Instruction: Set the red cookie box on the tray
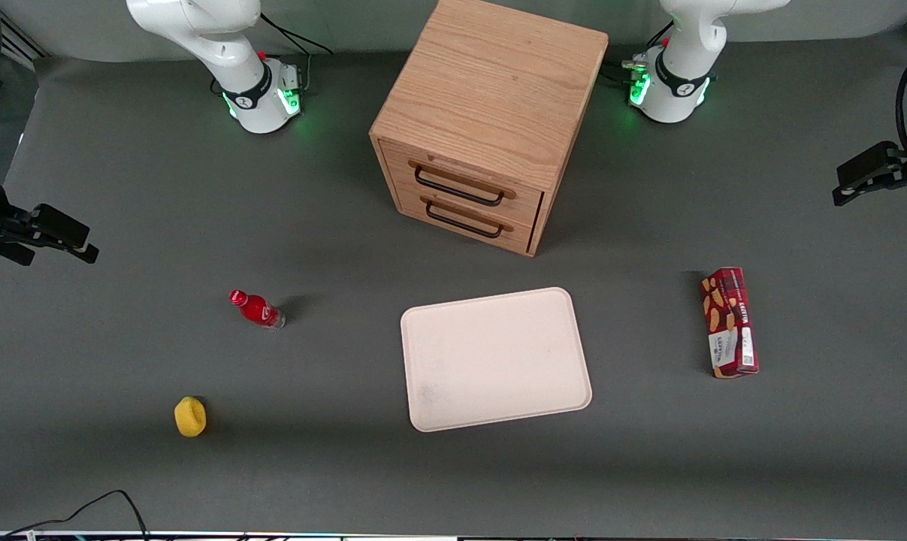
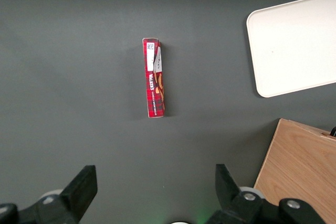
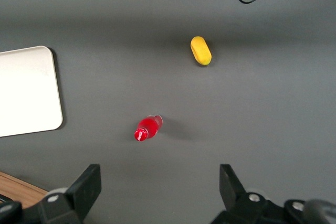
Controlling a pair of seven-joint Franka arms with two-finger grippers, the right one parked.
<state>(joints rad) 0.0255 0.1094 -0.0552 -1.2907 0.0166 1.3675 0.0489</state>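
Note:
The red cookie box stands on its long narrow side on the grey table, beside the tray and toward the working arm's end. The cream-white tray sits mid-table in front of the drawer cabinet, with nothing on it. My left gripper hangs well above the table, farther from the front camera than the box and apart from it. Its fingers are spread wide open with nothing between them.
A wooden two-drawer cabinet stands farther from the front camera than the tray. A small red bottle and a yellow object lie toward the parked arm's end.

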